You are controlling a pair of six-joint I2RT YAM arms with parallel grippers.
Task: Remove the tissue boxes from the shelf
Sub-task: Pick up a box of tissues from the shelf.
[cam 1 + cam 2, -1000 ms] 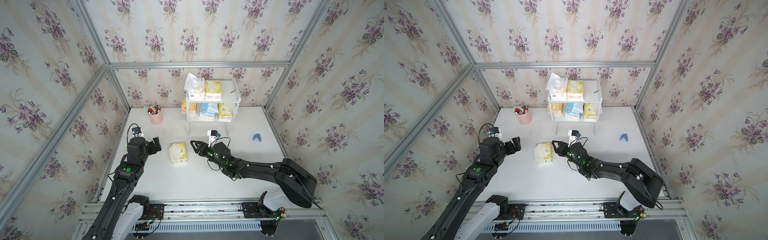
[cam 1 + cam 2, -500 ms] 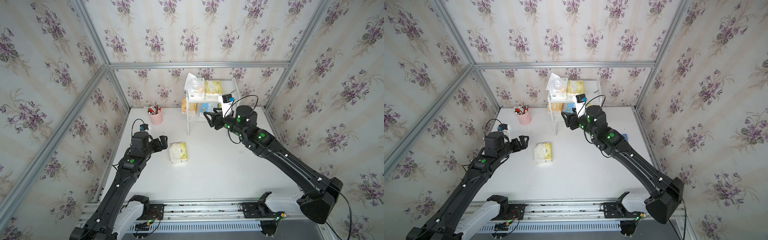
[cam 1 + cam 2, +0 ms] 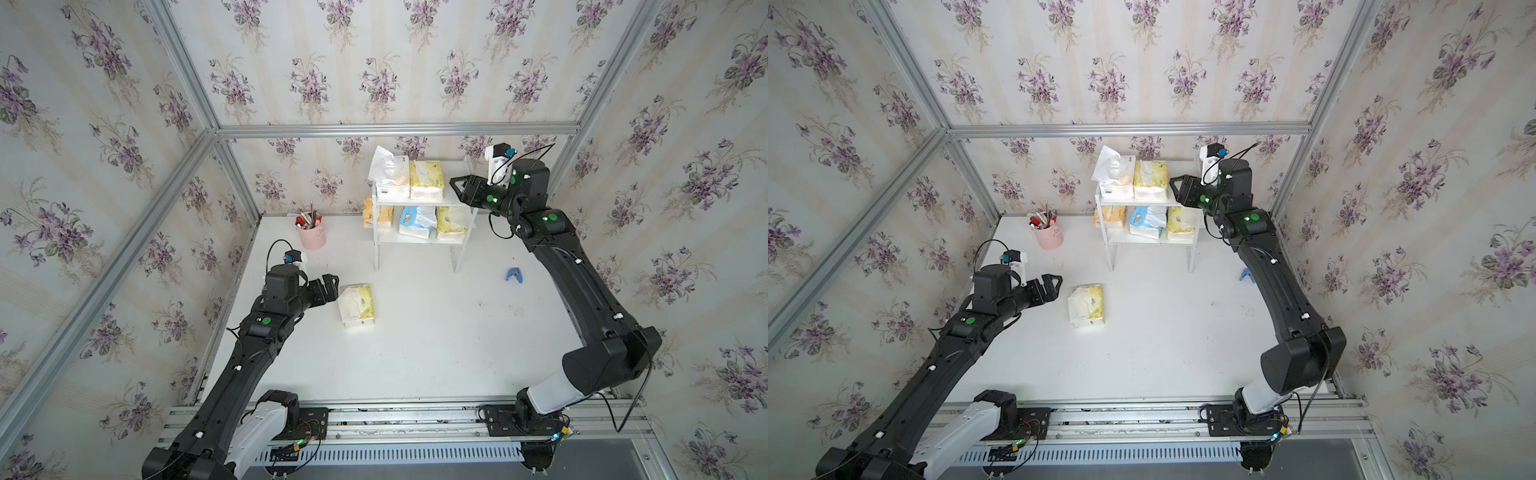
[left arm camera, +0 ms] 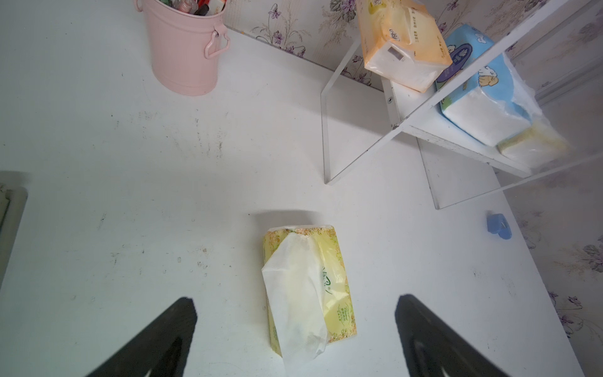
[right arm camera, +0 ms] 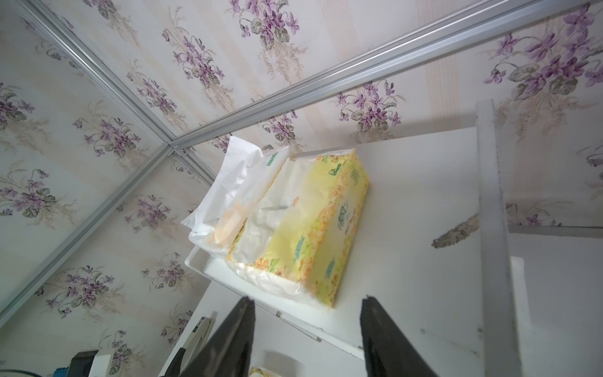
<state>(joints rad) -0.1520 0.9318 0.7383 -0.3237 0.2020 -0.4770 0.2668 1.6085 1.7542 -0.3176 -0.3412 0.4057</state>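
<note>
Six packs are counted in both top views. Five sit on the shelf (image 3: 415,241); one lies on the table (image 3: 436,332).

Upper tier: white pack (image 3: 388,178), tissue standing up, and upper yellow pack (image 3: 426,180) touching it.
Lower tier: orange pack (image 3: 377,212), blue pack (image 3: 415,222) and lower yellow pack (image 3: 451,224), side by side.
Table: loose yellow pack (image 3: 356,305), tissue pulled out.

Right wrist view only: an orange floral border and green print are seen on the upper yellow pack (image 5: 313,228); the lower tier is not shown.
Left wrist view only: the lower tier is shown, the lower yellow pack blurred.

Right claw (image 3: 456,190): jaws apart, empty, held at the upper board just beside the upper yellow pack.
Left claw (image 3: 328,286): jaws wide, empty, held well above the table, short of the loose yellow pack; no contact is seen.
</note>
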